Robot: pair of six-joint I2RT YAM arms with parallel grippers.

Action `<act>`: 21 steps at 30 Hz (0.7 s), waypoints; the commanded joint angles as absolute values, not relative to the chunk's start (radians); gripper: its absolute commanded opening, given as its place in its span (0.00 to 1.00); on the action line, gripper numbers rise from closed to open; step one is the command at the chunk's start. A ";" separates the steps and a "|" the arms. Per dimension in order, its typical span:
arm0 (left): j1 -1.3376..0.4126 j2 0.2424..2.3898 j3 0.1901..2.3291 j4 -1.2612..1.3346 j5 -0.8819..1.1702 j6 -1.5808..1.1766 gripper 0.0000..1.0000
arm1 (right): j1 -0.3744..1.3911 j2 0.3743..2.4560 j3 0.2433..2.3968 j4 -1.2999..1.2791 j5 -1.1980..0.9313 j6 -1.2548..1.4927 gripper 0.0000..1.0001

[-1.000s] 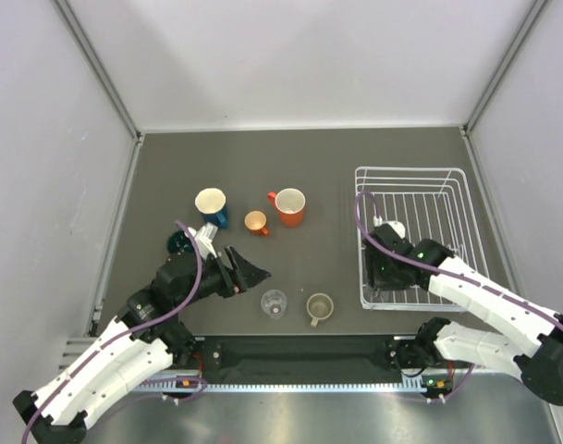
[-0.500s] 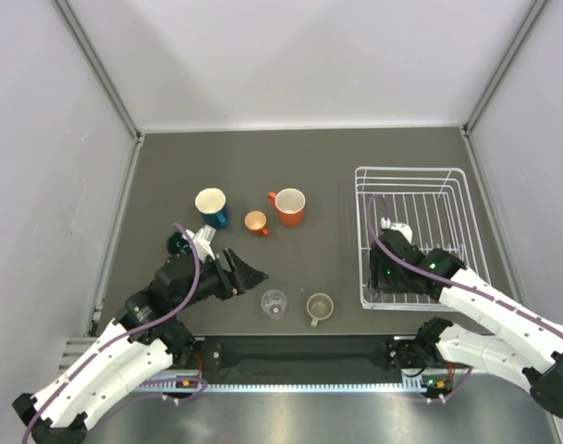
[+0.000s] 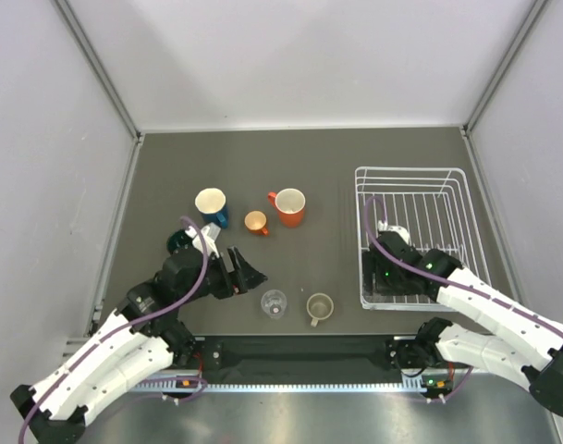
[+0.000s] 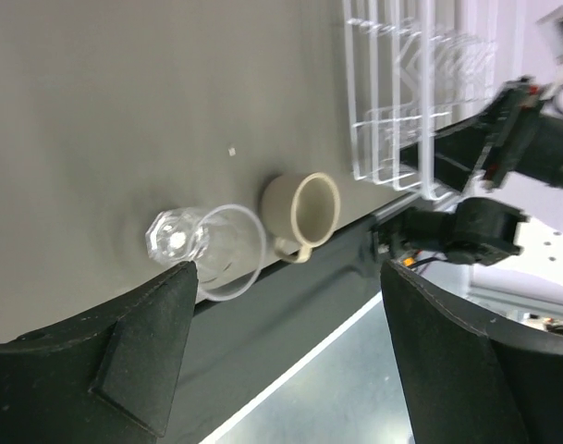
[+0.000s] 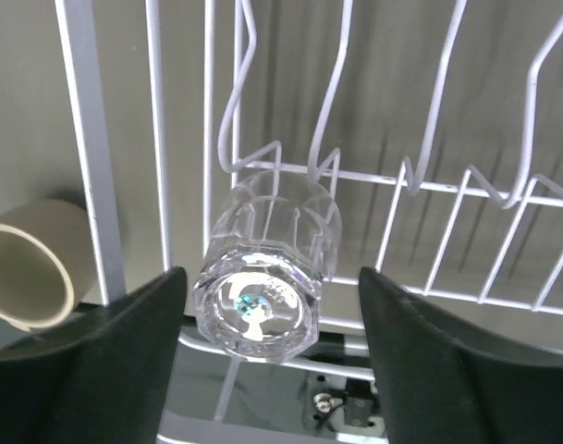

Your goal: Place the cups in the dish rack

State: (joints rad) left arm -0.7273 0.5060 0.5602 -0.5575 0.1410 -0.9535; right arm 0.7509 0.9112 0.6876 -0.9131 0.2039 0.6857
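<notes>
In the right wrist view a clear glass (image 5: 263, 268) rests on the bars of the white dish rack (image 5: 87, 166), its thick base towards the camera. My right gripper (image 5: 272, 314) stands open around it, with a gap on the right side. From above, that gripper (image 3: 385, 277) is over the rack's (image 3: 447, 172) near left corner. My left gripper (image 3: 249, 274) is open and empty, just left of a second clear glass (image 3: 274, 303) and the beige mug (image 3: 319, 308). In the left wrist view the glass (image 4: 212, 245) and the beige mug (image 4: 304, 213) lie beyond the open fingers (image 4: 142, 351).
The blue mug (image 3: 212, 205), tiny orange cup (image 3: 255, 222) and large orange mug (image 3: 289, 206) stand in a row mid-table. A dark green cup (image 3: 177, 240) sits by my left arm. The beige mug (image 5: 27, 264) lies just outside the rack's left wall.
My right gripper has opened around the glass, which now rests on the rack bars. My left arm has shifted slightly and stays open.
</notes>
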 commanded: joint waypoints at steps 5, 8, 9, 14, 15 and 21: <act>-0.727 0.603 0.621 -0.660 0.169 -0.881 0.81 | 0.759 0.882 0.729 -0.954 0.219 0.693 0.98; -0.726 0.609 0.617 -0.673 0.172 -0.891 0.77 | 0.759 0.871 0.787 -1.023 0.253 0.696 1.00; -0.726 0.611 0.614 -0.675 0.173 -0.894 0.77 | 0.759 0.871 0.823 -1.038 0.261 0.695 1.00; -0.726 0.635 0.592 -0.692 0.179 -0.919 0.70 | 0.759 0.890 0.966 -1.163 0.308 0.709 1.00; -0.727 0.643 0.588 -0.689 0.184 -0.926 0.69 | 0.759 0.894 1.023 -1.199 0.322 0.709 1.00; -0.727 0.778 0.583 -0.689 0.192 -0.907 0.62 | 0.759 0.827 1.082 -1.203 0.278 0.603 1.00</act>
State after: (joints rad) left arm -0.7273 0.7250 0.5816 -0.6807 0.1749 -0.9173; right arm 0.7525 0.8787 1.0611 -1.1603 0.2817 0.6563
